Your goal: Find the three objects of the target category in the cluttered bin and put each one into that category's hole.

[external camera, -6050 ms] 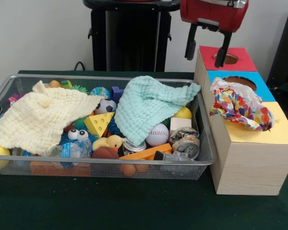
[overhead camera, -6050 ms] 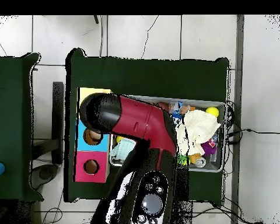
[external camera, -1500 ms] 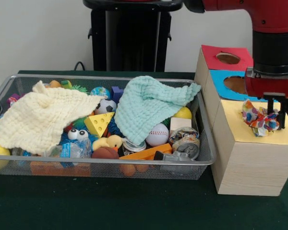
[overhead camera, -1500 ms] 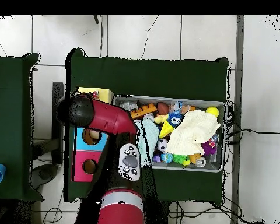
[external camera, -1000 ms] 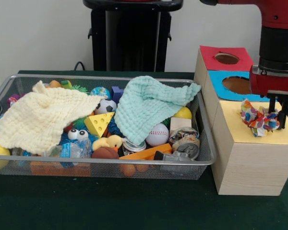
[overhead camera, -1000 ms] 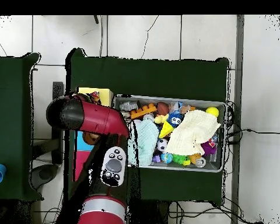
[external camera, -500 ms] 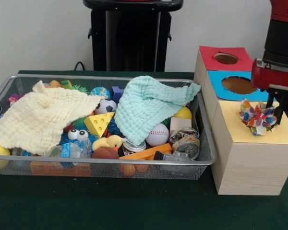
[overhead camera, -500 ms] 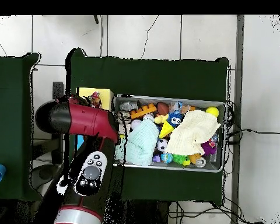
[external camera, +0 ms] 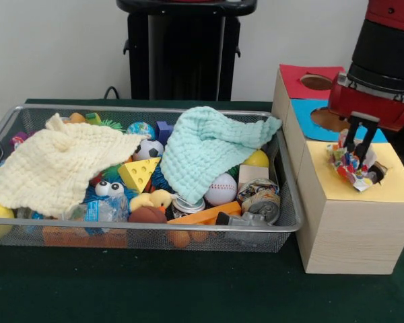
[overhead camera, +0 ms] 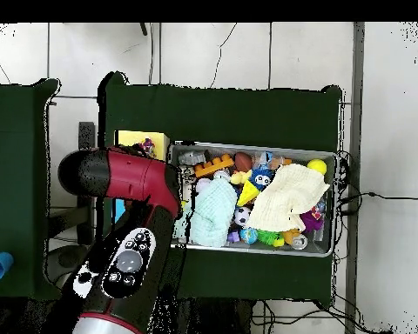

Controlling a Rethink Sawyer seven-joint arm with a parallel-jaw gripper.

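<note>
Hand (external camera: 358, 144) fingers close together, pinching crumpled wrapper (external camera: 351, 165) at yellow hole. Light, soft, crushable; grip bunched top.

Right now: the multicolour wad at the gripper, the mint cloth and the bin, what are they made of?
Multicolour wad: looks like crinkled printed paper or foil, with sharp creases; unsure which.
Mint cloth: soft woven cotton-like fabric, waffle texture, matte.
Bin: silver wire mesh, see-through.

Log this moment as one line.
claw: shut on multicolour wrapper | place: yellow section of wooden box | wire bin: untouched
</note>
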